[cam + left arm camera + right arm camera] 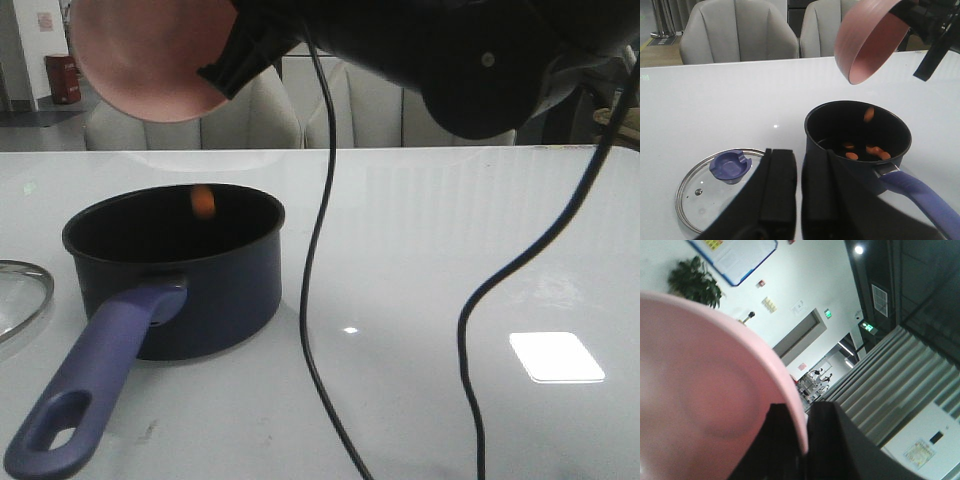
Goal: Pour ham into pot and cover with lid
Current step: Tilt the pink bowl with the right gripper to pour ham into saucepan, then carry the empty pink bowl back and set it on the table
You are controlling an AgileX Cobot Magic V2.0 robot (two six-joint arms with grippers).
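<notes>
Small orange-pink ham bits (864, 149) are falling into the dark navy round pot (858, 145) as I am tipping the pink plastic bowl (867, 42), clenched in my right gripper (802, 440); the clear glass lid (720, 187) is waiting beside my left gripper (799, 190), its jaws nearly closed and empty.

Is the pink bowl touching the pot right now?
Apart. The left wrist view shows the pink bowl tipped above the pot, bare table between them.

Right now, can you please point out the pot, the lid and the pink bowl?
pot (225, 290), front view, on its dark outer wall.
lid (700, 200), left wrist view, on the clear glass beside the blue knob.
pink bowl (875, 52), left wrist view, on its tilted inner side above the pot.
</notes>
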